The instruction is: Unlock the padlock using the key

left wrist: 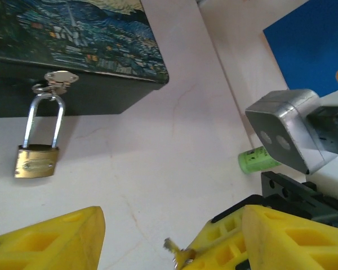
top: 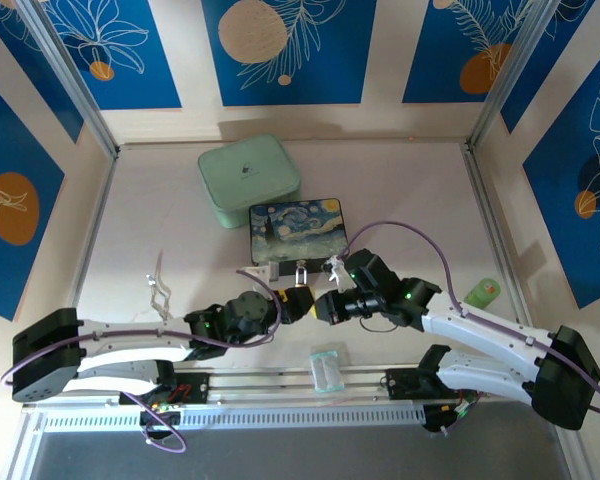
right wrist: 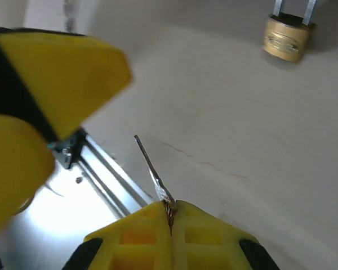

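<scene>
Near the padlock (right wrist: 285, 38), the right hand (right wrist: 170, 211) pinches the key (right wrist: 152, 169).

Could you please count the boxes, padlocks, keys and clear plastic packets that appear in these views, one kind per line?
boxes: 2 (mint green case, starry-night box)
padlock: 1
key: 1
clear packet: 1
Total: 5
</scene>
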{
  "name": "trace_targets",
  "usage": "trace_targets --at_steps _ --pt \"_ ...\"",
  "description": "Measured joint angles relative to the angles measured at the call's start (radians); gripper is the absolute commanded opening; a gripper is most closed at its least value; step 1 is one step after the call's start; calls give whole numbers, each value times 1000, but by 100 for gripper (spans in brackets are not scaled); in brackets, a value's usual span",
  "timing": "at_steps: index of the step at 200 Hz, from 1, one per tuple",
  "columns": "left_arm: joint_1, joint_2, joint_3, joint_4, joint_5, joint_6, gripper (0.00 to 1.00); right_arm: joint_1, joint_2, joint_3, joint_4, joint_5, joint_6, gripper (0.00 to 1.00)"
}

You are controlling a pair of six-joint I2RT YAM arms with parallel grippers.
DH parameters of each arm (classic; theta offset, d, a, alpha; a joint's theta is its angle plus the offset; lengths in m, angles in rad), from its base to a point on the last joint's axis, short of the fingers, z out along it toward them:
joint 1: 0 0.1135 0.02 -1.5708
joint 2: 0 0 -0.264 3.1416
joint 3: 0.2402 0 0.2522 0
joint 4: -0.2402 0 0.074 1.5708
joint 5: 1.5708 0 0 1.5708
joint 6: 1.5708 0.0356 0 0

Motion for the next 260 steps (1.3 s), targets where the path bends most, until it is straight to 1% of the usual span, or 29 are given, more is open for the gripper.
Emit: trace_targets --at_steps 29,65,97,117,125,135,151,162,168,176,181,198,205,211,228,245,260 --pt "0 5 0 40 5 -21 55 -23 -7 -8 53 -52 15 1" --pt "0 6 0 54 6 -44 43 -32 -7 -17 77 -78 22 1" --pt "0 6 0 47 9 -52 27 -39 -14 -39 112 -96 30 1" --pt "0 6 -1 41 9 -62 24 -45 -16 -53 138 -111 42 1" --pt "0 6 -1 35 9 -64 21 -47 -16 -60 148 -114 50 1" --pt "0 6 -1 30 9 -65 16 -48 -17 -66 160 -116 56 1" --pt "0 6 -1 22 5 -75 1 -48 -17 -71 173 -118 64 2" --pt "0 4 -2 20 2 -74 0 -49 -19 -74 182 -119 72 8" --pt "0 1 -2 16 1 -77 0 -50 -19 -76 186 -124 74 17" --pt "0 -4 -2 10 0 -78 0 -52 -19 -79 196 -130 78 42" --pt "0 -10 -2 4 -4 -78 0 -53 -20 -81 201 -130 87 53" --pt "0 -44 -2 -21 -20 -85 0 -55 -42 -93 207 -117 102 87" --pt "0 -63 -2 -32 -24 -86 0 -56 -66 -102 211 -102 113 97" --pt "0 -79 -2 -43 -27 -86 0 -56 -93 -110 216 -88 123 100" --pt "3 -124 -6 -52 -31 -85 0 -62 -190 -135 242 -49 149 100" --pt "8 -163 -8 -53 -33 -85 0 -71 -280 -161 305 -25 176 98" --pt "10 -188 -8 -52 -33 -85 0 -77 -315 -186 383 -17 198 95"
